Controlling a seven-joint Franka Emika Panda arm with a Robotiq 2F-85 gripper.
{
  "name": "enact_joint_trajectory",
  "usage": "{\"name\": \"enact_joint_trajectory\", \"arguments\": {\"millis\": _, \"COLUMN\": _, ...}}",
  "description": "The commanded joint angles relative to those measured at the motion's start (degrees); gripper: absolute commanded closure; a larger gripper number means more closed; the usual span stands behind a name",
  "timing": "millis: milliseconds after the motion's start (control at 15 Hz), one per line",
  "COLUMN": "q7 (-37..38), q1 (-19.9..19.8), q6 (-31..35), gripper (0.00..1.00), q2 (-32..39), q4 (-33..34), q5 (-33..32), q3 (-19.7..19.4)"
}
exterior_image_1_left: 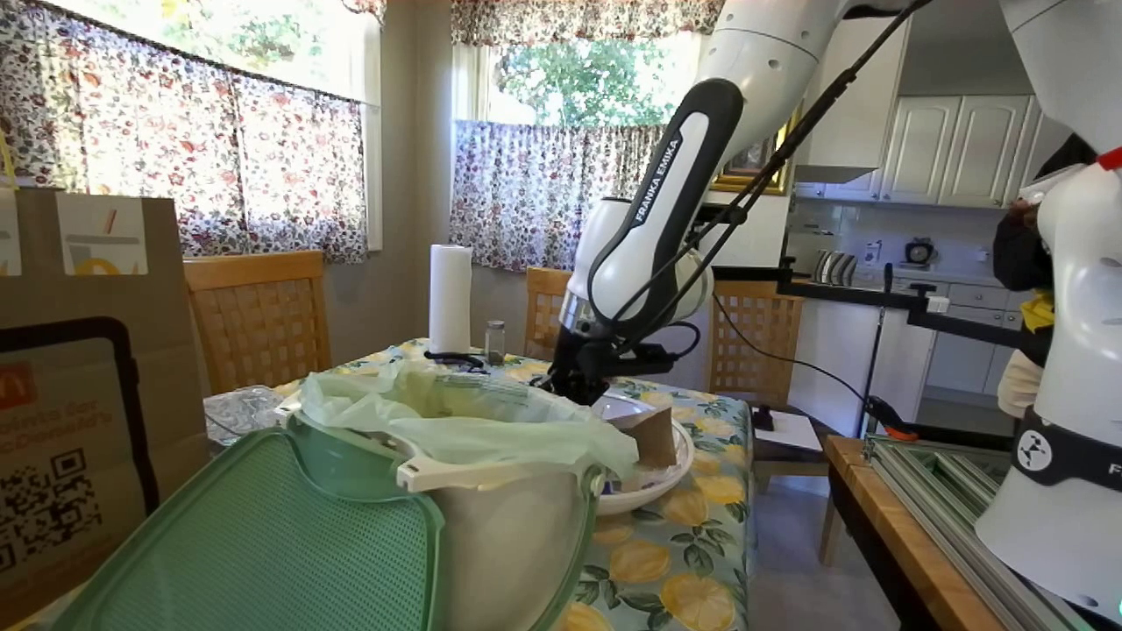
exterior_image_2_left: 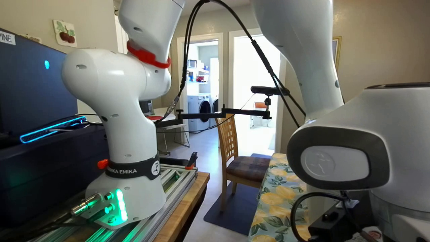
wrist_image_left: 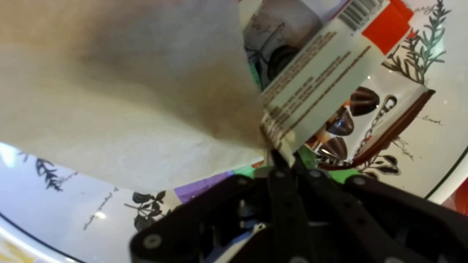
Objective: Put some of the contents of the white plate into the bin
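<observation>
Green textured panel (exterior_image_1_left: 289, 543) sloping before it, the bin (exterior_image_1_left: 517, 535), lined with a pale-green bag (exterior_image_1_left: 526, 443), stood just in front of the white plate (exterior_image_1_left: 663, 487), which sat on a lemon-print tablecloth (exterior_image_1_left: 692, 535). Low over the plate, the gripper (wrist_image_left: 287, 162) had its fingers tight together, pinching the creased end of a printed wrapper (wrist_image_left: 318, 80). Beyond stood a paper-towel roll (exterior_image_1_left: 450, 298) and wooden chairs (exterior_image_1_left: 256, 307), with floral curtains (exterior_image_1_left: 552, 188) across bright windows (exterior_image_1_left: 587, 83) and white kitchen cabinets (exterior_image_1_left: 951, 149) in the background.
</observation>
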Motion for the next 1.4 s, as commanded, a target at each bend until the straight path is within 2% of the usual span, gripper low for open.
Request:
{"name": "enact_joint_trajectory", "arguments": {"millis": 0, "q7": -1.2, "q1": 3.6, "q6": -7.0, "gripper": 0.65, "q2": -1.6, "q4": -0.5, "q5": -0.4, "q3": -4.2}}
{"name": "enact_joint_trajectory", "arguments": {"millis": 67, "q7": -0.2, "q1": 5.0, "q6": -9.1, "gripper": 0.57, "q2": -1.4, "q4": -0.3, "q5": -1.1, "q3": -5.8}}
{"name": "enact_joint_trajectory", "arguments": {"millis": 267, "q7": 0.6, "q1": 6.0, "q6": -12.6, "gripper": 0.35, "q2": -0.8, "q4": 0.8, "q5": -1.8, "q3": -7.0}}
{"name": "enact_joint_trajectory", "arguments": {"millis": 600, "q7": 0.1, "q1": 5.7, "q6": -10.7, "gripper": 0.01, "q2": 0.6, "q4": 2.3, "q5": -1.0, "q3": -6.1}}
{"name": "enact_joint_trajectory", "arguments": {"millis": 733, "q7": -0.3, "q1": 4.6, "q6": -11.3, "gripper": 0.00, "q2": 0.9, "q4": 3.1, "q5": 0.1, "q3": -4.7}}
{"name": "enact_joint_trajectory", "arguments": {"millis": 933, "q7": -1.2, "q1": 0.8, "q6": -13.2, "gripper": 0.00, "q2": 1.7, "q4": 4.3, "q5": 4.0, "q3": -0.5}}
{"name": "enact_joint_trajectory", "arguments": {"millis": 1200, "q7": -1.3, "q1": -1.7, "q6": -13.0, "gripper": 0.00, "q2": 3.9, "q4": 5.6, "q5": 7.1, "q3": 1.9}}
{"name": "enact_joint_trajectory", "arguments": {"millis": 1267, "q7": -1.3, "q1": -2.0, "q6": -12.8, "gripper": 0.18, "q2": 4.4, "q4": 5.9, "q5": 7.5, "q3": 2.2}}
{"name": "enact_joint_trajectory", "arguments": {"millis": 1333, "q7": -1.2, "q1": -2.1, "q6": -12.9, "gripper": 0.26, "q2": 4.9, "q4": 6.3, "q5": 7.6, "q3": 2.2}}
